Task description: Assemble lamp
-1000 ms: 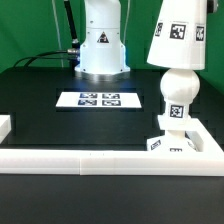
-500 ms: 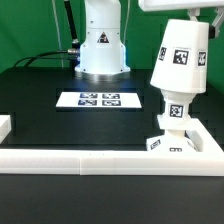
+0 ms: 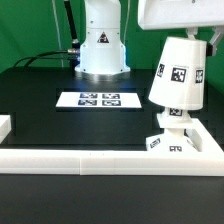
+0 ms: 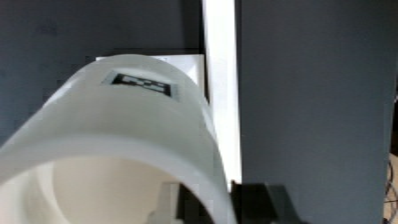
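Note:
The white cone shade hangs slightly tilted over the bulb and covers its ball top. Only the bulb's tagged neck shows below the shade's rim. The bulb stands upright on the small square base, which sits in the front right corner of the rim bars. My gripper comes from above and is shut on the shade's upper rim. In the wrist view the shade fills the near side, and its wall sits between my dark fingers of the gripper.
White rim bars run along the table's front, right and left; one bar shows in the wrist view. The marker board lies mid-table. The arm's white pedestal stands at the back.
My gripper has come down with the shade. The shade now covers the bulb's ball top, which showed fully one second ago.

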Tool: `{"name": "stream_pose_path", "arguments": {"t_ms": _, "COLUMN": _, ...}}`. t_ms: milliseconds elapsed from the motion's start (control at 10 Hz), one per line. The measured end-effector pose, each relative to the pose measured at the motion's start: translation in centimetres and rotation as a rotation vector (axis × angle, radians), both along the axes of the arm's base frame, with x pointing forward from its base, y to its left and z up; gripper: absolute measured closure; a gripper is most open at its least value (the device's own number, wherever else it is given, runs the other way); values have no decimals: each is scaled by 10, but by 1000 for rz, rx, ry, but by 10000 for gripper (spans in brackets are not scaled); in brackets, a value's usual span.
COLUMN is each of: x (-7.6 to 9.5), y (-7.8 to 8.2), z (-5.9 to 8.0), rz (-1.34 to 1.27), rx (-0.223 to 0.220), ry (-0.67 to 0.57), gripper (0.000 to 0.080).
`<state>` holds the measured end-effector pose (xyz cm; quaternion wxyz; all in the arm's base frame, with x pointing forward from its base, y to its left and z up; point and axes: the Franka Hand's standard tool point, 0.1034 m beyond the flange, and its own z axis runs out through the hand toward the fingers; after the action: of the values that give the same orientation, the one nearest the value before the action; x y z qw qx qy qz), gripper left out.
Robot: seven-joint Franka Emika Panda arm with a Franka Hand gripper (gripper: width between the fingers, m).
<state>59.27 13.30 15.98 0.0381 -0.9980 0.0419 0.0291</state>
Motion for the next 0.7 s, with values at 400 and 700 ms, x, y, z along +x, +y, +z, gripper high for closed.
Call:
{"name": "stream_pose_path", "arguments": {"t_ms": 400, "x": -2, "y": -2, "z": -5, "rz": 1, "rx": -2, "ry": 6, "gripper": 650}}
{"name": "stream_pose_path", "arguments": {"t_ms": 700, "x": -1, "y": -9, "z": -5, "rz": -3, "rx": -3, "ry": 6, "gripper": 365}}
